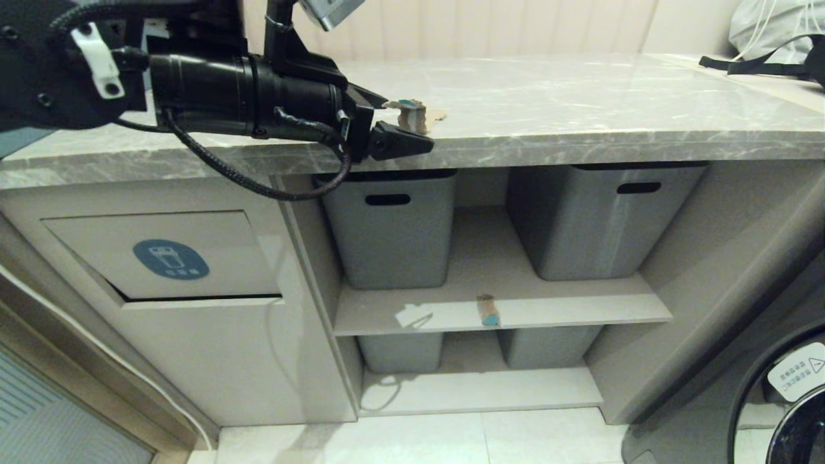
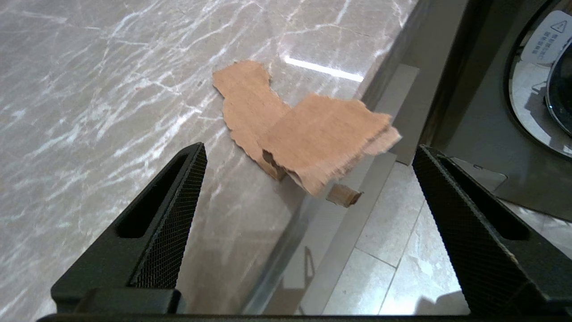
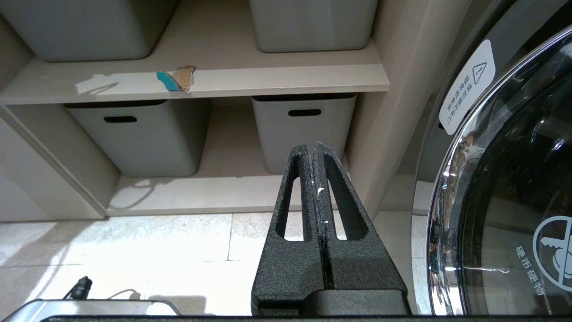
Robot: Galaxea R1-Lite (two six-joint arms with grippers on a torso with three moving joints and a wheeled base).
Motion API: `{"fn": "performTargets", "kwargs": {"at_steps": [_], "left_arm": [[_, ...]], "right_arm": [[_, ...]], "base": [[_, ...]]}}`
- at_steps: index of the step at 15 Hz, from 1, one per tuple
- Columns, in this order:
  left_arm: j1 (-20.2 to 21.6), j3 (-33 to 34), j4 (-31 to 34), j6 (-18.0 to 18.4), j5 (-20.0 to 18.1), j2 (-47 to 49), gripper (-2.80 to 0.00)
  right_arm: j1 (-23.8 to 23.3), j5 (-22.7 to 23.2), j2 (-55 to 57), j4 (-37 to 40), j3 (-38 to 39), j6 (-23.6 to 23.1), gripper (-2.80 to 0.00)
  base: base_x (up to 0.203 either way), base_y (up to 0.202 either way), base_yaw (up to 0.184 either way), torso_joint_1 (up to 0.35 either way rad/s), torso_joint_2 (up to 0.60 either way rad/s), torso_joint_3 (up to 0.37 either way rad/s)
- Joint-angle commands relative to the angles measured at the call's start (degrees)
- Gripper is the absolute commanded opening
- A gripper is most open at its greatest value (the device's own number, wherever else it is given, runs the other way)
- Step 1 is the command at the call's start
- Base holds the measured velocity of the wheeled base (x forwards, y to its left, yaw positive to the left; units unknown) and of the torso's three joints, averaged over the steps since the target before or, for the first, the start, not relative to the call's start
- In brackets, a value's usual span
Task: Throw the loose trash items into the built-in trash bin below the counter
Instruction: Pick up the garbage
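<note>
Two cardboard scraps remain out: one (image 2: pixel 308 138) at the worktop (image 1: pixel 580 103) edge between the left gripper's (image 2: pixel 308 179) wide jaws, another (image 1: pixel 488 310) on the shelf (image 1: pixel 580 309); right gripper (image 3: pixel 315 154) closed, empty.

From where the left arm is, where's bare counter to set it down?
Bare counter runs from the cardboard scraps to the black strap at the far right. It is crowded at the front edge, where the open left end effector frames the scraps.
</note>
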Motion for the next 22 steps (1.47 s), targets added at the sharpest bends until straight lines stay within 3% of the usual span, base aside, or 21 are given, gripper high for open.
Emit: {"fn": "performTargets", "kwargs": {"at_steps": [1, 8, 9, 22], "left_arm": [[0.0, -0.1, -0.7, 0.1, -0.1, 0.9, 0.0], [0.1, -0.1, -1.9, -0.1, -0.1, 1.5, 0.0], [0.2, -0.1, -1.9, -0.2, -0.1, 1.5, -2.8], [0.2, -0.4, -6.0, -0.8, -0.1, 1.9, -2.8]], "right_arm": [[0.0, 0.0, 0.0, 0.0, 0.0, 0.0, -2.8], [0.0, 0.0, 0.0, 0.0, 0.0, 0.0, -2.8], [0.0, 0.0, 0.0, 0.0, 0.0, 0.0, -2.8], [0.0, 0.0, 0.0, 0.0, 0.0, 0.0, -2.8]], "base": [[0.0, 0.0, 0.0, 0.0, 0.0, 0.0], [0.0, 0.0, 0.0, 0.0, 0.0, 0.0], [0.0, 0.0, 0.0, 0.0, 0.0, 0.0], [0.0, 0.0, 0.0, 0.0, 0.0, 0.0]]}}
